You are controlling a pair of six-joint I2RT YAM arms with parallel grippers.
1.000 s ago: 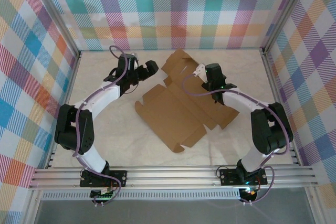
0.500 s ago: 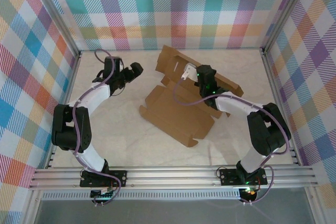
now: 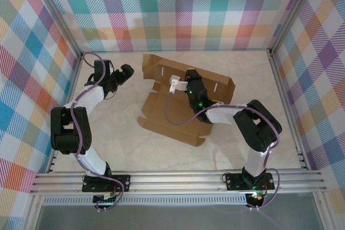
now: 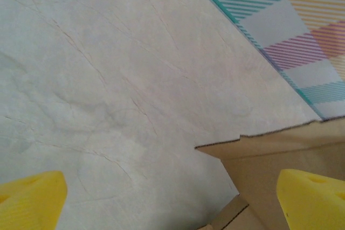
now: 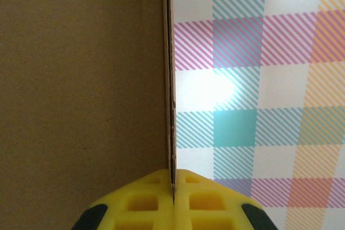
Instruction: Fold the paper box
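The left claw (image 3: 125, 70) hangs with its yellow fingers (image 4: 29, 197) spread as wide as they go and nothing between them, over the pale creased table (image 4: 108, 79). Just to its right lies the paper box (image 3: 175, 117), a plain brown corrugated cardboard die-cut sheet. The sheet's notched edge sits close by that claw's right fingertip. Its flat base panel rests below the right claw (image 3: 177, 82), and a long slotted panel is lifted off the table at that claw. The right claw's yellow pads (image 5: 156, 184) are pinched tight on that panel's thin edge.

The step looks like raising this wall along its crease. To do it well, the right claw should swing the panel in an arc about the crease rather than drag it. The grip is at the very rim and may slip. The free left claw could press the base panel beside it, so the sheet does not skid.
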